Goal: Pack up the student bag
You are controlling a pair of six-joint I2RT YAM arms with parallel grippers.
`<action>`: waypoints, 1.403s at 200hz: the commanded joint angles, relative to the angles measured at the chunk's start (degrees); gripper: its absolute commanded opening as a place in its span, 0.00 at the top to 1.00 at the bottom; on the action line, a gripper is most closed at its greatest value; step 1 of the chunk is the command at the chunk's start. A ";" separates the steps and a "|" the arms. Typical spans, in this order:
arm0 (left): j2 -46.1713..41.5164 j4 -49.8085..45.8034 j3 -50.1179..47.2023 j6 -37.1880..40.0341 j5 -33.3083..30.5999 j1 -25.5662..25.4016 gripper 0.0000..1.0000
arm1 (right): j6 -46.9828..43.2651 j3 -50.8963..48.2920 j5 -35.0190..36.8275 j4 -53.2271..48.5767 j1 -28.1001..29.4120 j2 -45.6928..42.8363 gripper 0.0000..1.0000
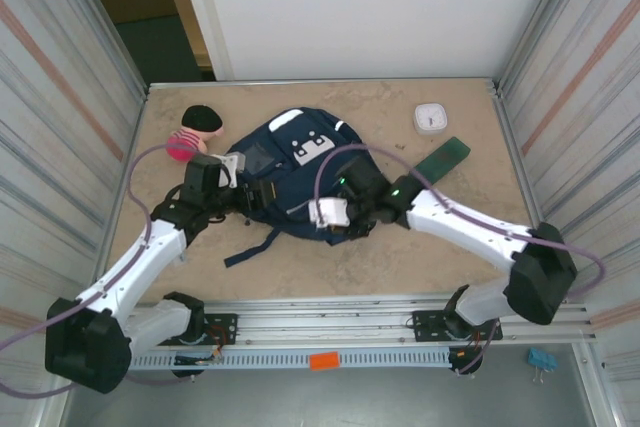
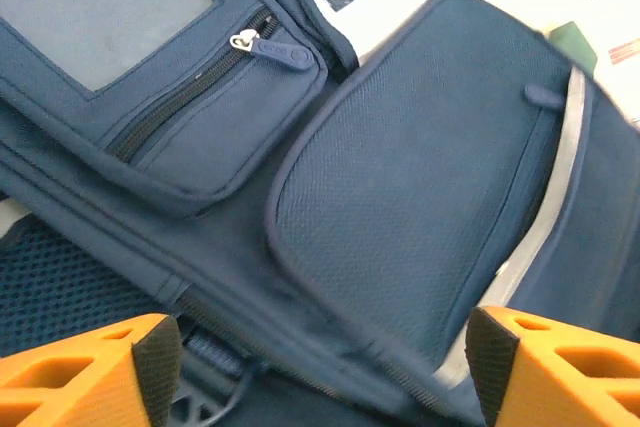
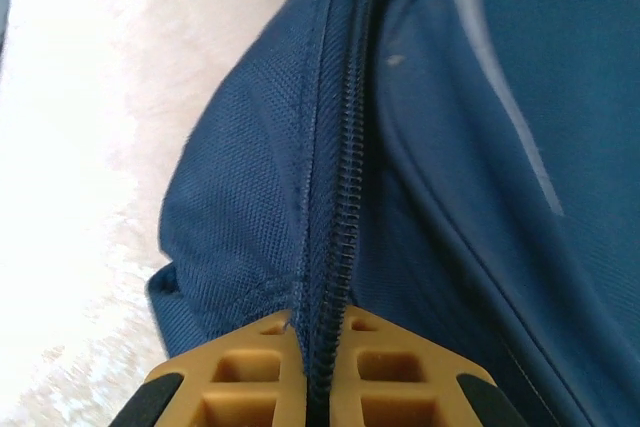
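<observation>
the bag point(image 1: 295, 162) lies flat in the middle of the table point(image 1: 420, 242), front side up, between the 2 arms. the right pincer point(image 3: 320, 372) is together, clamped on the near edge of the bag right at the zip line point(image 3: 340, 197). if the zip puller itself is between the fingers, we cannot tell. in the right wrist view the zip teeth run straight away from the fingers, w/ the table to the left of them and the bag body to the right. so the long axis of the zip is in line w/ this pincer, and we judge the next move needs a pull along this line, not across it, prob. to open the main part. the left pincer point(image 2: 320, 362) is apart and holds nothing. it hangs over the left side of the bag, above the mesh pocket point(image 2: 400, 207) and a small zipped pocket point(image 2: 220, 117), so it is the nearer one to press the bag down. a doll point(image 1: 195, 132), a green case point(image 1: 443, 159) and a small white thing point(image 1: 431, 117) lie beyond the bag, apart from both pincers.
</observation>
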 commanded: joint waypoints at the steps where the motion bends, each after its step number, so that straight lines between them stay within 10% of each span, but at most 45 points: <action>1: -5.21 3.79 -1.59 2.44 1.16 0.41 0.23 | -4.16 7.44 -0.60 -5.12 -3.71 -3.90 1.00; 77: -14.54 30.04 -22.56 9.95 4.24 0.46 0.38 | -9.36 15.66 -3.70 -4.36 -10.28 -3.44 1.00; 165: 1.77 45.12 -26.15 14.67 2.82 -0.16 0.42 | -10.67 19.43 -4.54 -5.27 -10.40 -1.44 1.00; 237: 5.35 52.99 -26.16 15.97 7.97 -0.33 0.89 | -8.84 19.17 -2.56 -3.81 -10.40 -1.03 1.00; 280: 0.08 48.41 -25.62 15.08 8.95 -1.33 1.00 | -4.55 17.64 6.46 -0.59 -8.96 0.66 1.00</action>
